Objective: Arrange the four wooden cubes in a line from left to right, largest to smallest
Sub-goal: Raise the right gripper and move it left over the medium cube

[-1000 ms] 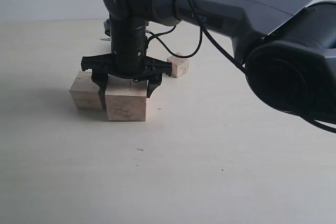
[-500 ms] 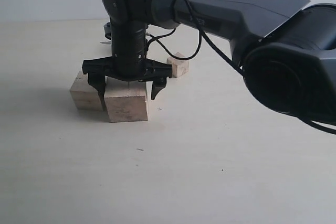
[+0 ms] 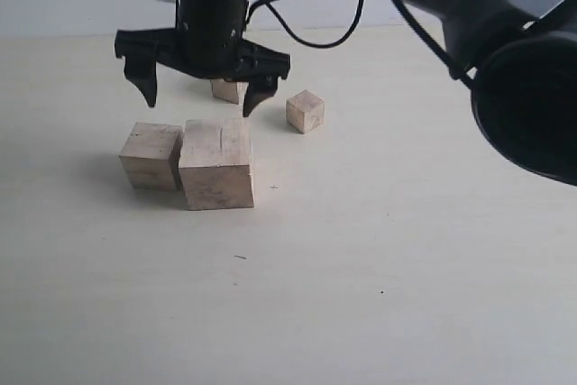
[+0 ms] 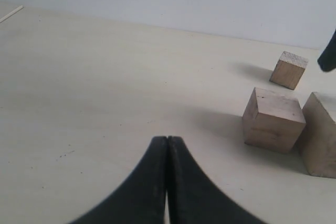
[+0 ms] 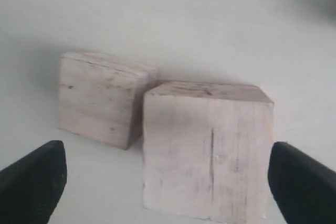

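Since a second ago the right gripper (image 3: 200,104) has lifted clear of the largest cube (image 3: 216,167) and now hangs above and a little behind it, jaws spread wide with nothing between them. That cube has stayed where it was on the table (image 3: 361,295)

Working outward from my near edge in the exterior view, the largest cube stands closest to me, flat on the table, with a thin dark crack running across its top. Against its left side, set slightly further back, stands the second cube (image 3: 151,157), noticeably lower; the two look to be touching. My right wrist view looks down on the same pair, the largest cube (image 5: 207,156) with its crack line and the second cube (image 5: 100,98) at its corner. The two dark fingers (image 5: 32,179) stand out at either side, well apart from the wood

Further back and to the right, a small cube (image 3: 306,111) stands alone, well apart from the pair. Furthest of all, a fourth cube (image 3: 225,90) peeps out behind the right gripper, partly hidden, so I cannot rank it against its neighbour

The left gripper (image 4: 167,140) sits over the table with its jaws pressed together and empty. Its camera sees the second cube (image 4: 273,120) beside the largest cube (image 4: 319,135), which is cut by the picture's edge
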You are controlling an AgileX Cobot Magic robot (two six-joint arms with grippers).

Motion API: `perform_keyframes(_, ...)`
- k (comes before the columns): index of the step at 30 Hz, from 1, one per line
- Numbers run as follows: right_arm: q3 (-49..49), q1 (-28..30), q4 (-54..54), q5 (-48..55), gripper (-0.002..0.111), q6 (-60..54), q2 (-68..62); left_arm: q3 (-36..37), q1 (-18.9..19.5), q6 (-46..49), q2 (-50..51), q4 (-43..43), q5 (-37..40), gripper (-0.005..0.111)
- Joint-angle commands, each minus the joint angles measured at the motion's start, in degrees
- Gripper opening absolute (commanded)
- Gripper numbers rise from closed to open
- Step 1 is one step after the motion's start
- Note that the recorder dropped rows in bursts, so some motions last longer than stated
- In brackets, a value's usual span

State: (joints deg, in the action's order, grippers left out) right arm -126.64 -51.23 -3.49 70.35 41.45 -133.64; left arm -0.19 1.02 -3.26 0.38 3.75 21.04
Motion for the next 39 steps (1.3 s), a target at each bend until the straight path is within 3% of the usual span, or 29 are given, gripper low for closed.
perform_keyframes(1,-4.0,0.0,0.0,-0.4,0.097,-1.4,1.5,0.2,-0.5,0.2,-0.4,-0.1,-0.6,0.0)
perform_keyframes(6,-6.4,0.0,-11.4,-2.5,0.094,-5.3,1.4,0.2,-0.5,0.2,-0.4,-0.1,-0.6,0.0)
perform_keyframes(14,-6.4,-0.4,-16.2,-4.3,0.092,-8.8,-1.1,0.2,-0.5,0.2,-0.4,-0.1,-0.6,0.0)
perform_keyframes(20,-6.4,-0.9,-18.8,-4.1,0.092,-36.0,-1.0,0.2,-0.5,0.2,-0.4,-0.1,-0.6,0.0)
perform_keyframes(27,-6.4,2.5,-18.0,-0.4,0.092,-52.3,0.3,0.2,-0.5,0.2,-0.4,-0.1,-0.6,0.0)
perform_keyframes(33,-6.4,4.6,-19.0,-3.8,0.092,-71.6,-0.8,0.2,-0.5,0.2,-0.4,-0.1,-0.6,0.0)
perform_keyframes(39,-6.4,4.6,-21.8,-9.9,0.092,-82.3,-3.4,0.2,-0.5,0.2,-0.4,-0.1,-0.6,0.0)
